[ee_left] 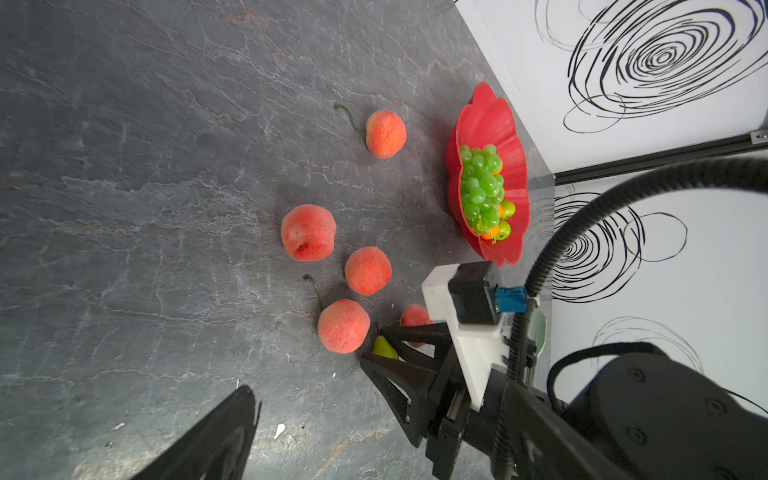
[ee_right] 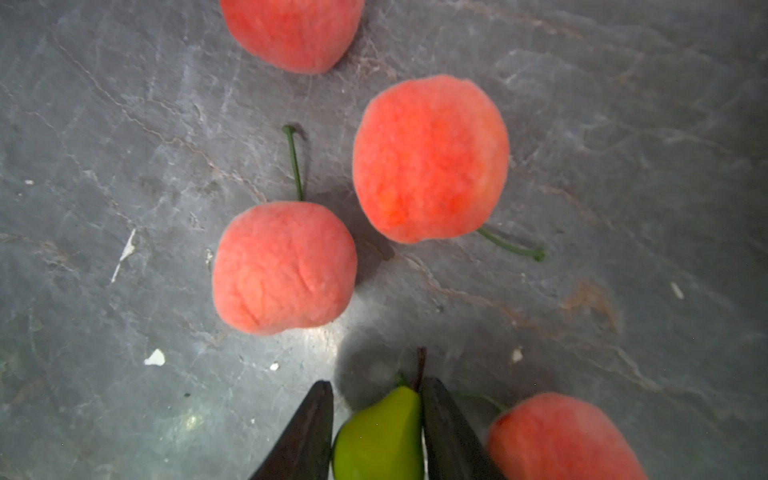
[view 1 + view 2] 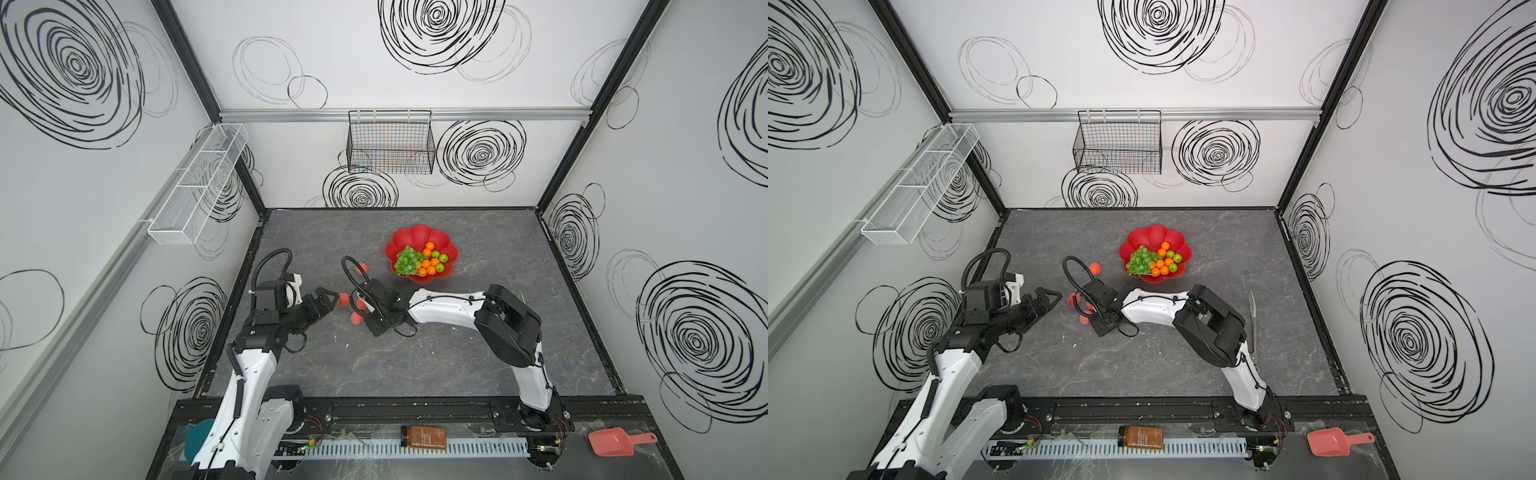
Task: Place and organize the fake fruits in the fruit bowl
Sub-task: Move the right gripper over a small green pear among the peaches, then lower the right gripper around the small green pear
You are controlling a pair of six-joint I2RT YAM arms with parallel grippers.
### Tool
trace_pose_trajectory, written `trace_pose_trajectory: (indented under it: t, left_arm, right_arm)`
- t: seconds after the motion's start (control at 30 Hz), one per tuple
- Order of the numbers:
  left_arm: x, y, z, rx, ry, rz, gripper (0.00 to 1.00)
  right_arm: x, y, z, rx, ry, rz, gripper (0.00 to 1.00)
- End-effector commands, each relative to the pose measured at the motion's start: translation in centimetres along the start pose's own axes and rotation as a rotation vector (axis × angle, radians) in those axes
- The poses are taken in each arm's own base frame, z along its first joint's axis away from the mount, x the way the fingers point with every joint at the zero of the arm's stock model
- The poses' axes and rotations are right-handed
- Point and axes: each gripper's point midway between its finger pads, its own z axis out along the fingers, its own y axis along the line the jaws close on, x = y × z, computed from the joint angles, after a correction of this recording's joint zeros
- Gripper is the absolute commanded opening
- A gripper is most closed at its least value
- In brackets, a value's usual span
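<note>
The red flower-shaped fruit bowl (image 3: 419, 235) (image 3: 1154, 235) (image 1: 486, 120) holds green grapes (image 3: 407, 262), oranges (image 3: 432, 264) and green apples (image 3: 443, 257). Several pinkish peaches lie loose on the dark table left of the bowl (image 3: 343, 299) (image 3: 1095, 269) (image 1: 308, 232) (image 2: 284, 268). My right gripper (image 2: 376, 395) (image 1: 374, 345) is down among them. Both its fingers press a small green pear-shaped fruit (image 2: 378, 436) (image 1: 384, 348). In both top views its wrist hides that fruit. My left gripper (image 3: 326, 299) (image 3: 1050, 300) hovers open and empty just left of the peaches, both fingers (image 1: 224, 432) showing.
Pale-green tongs (image 3: 1252, 316) lie behind the right arm. A black wire basket (image 3: 390, 143) hangs on the back wall and a white mesh shelf (image 3: 195, 187) on the left wall. A brown bottle (image 3: 423, 437) and a pink scoop (image 3: 619, 441) sit at the front edge.
</note>
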Motion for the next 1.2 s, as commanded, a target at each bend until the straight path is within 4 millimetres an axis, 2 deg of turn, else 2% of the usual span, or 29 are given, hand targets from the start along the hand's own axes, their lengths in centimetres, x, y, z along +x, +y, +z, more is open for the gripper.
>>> trace_pose_trajectory:
  t: [0.0,0.33,0.77,1.17]
  left_arm:
    - [-0.6,-1.0,-0.1,0.028,-0.031,0.057,0.96]
    - [-0.2,-1.8,0.1,0.033,-0.026,0.091,0.96]
    - [0.0,-1.7,0.4,0.03,-0.018,0.098,0.96]
    - [0.1,-1.7,0.5,0.035,-0.016,0.097,0.96]
  right_arm:
    - [-0.6,0.4,-2.2,-0.008,-0.04,0.01,0.39]
    - [-0.9,0.6,-3.7,-0.025,-0.066,0.02,0.38]
    - [0.3,-0.2,-2.0,0.008,-0.017,0.021,0.44]
    - [1.6,-0.1,-1.0,0.0,0.017,0.016,0.44]
